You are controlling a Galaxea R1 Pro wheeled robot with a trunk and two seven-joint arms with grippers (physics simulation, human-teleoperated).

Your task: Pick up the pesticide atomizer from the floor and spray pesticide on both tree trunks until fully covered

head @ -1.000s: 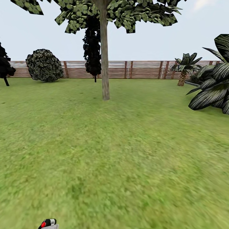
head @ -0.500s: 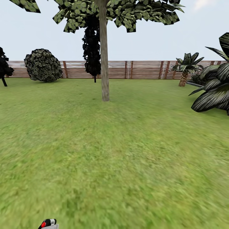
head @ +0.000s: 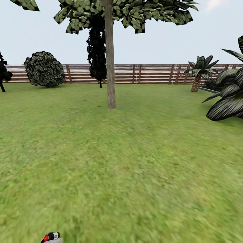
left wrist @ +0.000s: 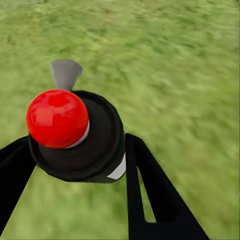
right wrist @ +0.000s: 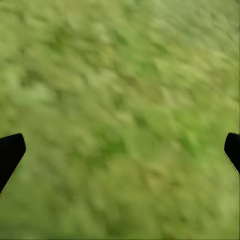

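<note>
A tree with a straight grey-tan tree trunk [head: 110, 67] stands ahead on the lawn, its ragged dark green crown [head: 131, 13] at the top of the head view. The pesticide atomizer [left wrist: 80, 132], a dark bottle with a red top and a white label, sits between the black fingers [left wrist: 150, 190] of my left gripper [left wrist: 75, 160], which is shut on it over the grass. Its red top also peeks in at the head view's lower edge [head: 50, 237]. My right gripper [right wrist: 120, 150] hangs open above bare grass, fingertips wide apart.
A reddish-brown slat fence [head: 152, 74] closes the garden's far side. A round dark bush [head: 44, 69] and a narrow black tree [head: 97, 50] stand near it. A short palm [head: 198, 72] and big dark leaves [head: 229, 98] crowd the right. Open lawn [head: 121, 162] lies between me and the trunk.
The whole head view has shifted slightly: the tree looks a little nearer and the plants at right have slid outward, so the camera moved forward. The atomizer stays in my left gripper.
</note>
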